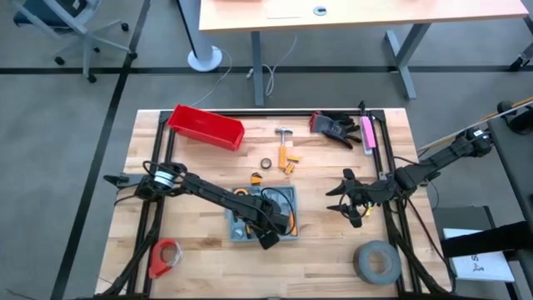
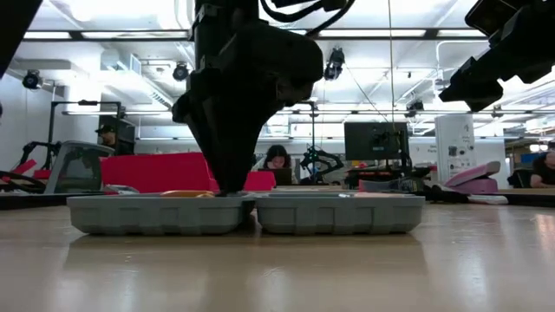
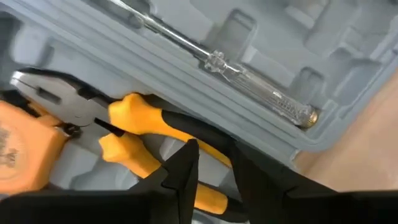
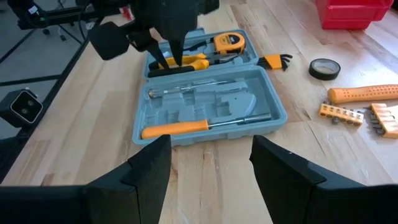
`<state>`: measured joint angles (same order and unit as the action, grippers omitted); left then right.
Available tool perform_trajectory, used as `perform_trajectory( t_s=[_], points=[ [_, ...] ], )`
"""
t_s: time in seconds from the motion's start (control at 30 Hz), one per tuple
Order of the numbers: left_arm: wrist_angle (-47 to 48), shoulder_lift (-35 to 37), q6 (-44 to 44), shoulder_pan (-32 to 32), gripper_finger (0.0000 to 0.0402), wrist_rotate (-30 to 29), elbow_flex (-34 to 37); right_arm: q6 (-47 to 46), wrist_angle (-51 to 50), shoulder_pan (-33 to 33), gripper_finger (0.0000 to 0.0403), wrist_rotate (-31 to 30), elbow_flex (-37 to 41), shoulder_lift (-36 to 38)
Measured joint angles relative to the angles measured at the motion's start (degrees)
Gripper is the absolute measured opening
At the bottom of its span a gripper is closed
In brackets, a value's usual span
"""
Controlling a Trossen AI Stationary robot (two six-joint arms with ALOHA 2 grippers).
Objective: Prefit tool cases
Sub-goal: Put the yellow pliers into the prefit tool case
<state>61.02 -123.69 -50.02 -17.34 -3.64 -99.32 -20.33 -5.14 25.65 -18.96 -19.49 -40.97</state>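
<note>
Here the left gripper point(image 4: 173, 57) had narrowed fingers pinched on yellow-handled pliers point(image 3: 143, 134) lying lengthwise in the open flat grey-blue plastic tool case point(image 1: 263, 213) mid-table, nearer it than the half-open, empty right gripper point(image 1: 343, 200)

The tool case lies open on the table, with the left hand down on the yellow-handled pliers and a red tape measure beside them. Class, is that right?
One detail is wrong: the tape measure is yellow-orange, not red, as the right wrist view shows. The rest holds: the tool case lies open on the table, and the left hand is down on the yellow-handled pliers.
</note>
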Motion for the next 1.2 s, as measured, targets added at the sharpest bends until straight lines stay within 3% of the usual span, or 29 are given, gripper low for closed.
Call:
perform_trajectory(
  t_s=[0.23,0.7,0.9,1.1,1.2],
  points=[
    [5.1,1.3,0.6,0.0,0.0099,-3.9,-6.5,-0.1,-0.1,0.0,0.0199,0.0,0.0,0.0],
    [10.8,1.7,-0.4,0.0,0.0099,-4.8,-12.0,-0.3,-0.1,0.0,0.0199,0.0,0.0,0.0],
    [8.0,1.9,-1.4,0.0,0.0097,-4.1,-6.1,-0.3,-0.1,0.0,0.0199,0.0,0.0,0.0],
    [-9.6,1.7,-1.4,0.1,0.0088,0.8,5.3,-0.3,-0.1,0.0,0.0199,0.0,0.0,0.0],
    [-11.4,2.2,-3.3,0.3,0.0085,2.6,8.3,-0.3,0.0,0.0,0.0199,0.0,0.0,0.0]
  ],
)
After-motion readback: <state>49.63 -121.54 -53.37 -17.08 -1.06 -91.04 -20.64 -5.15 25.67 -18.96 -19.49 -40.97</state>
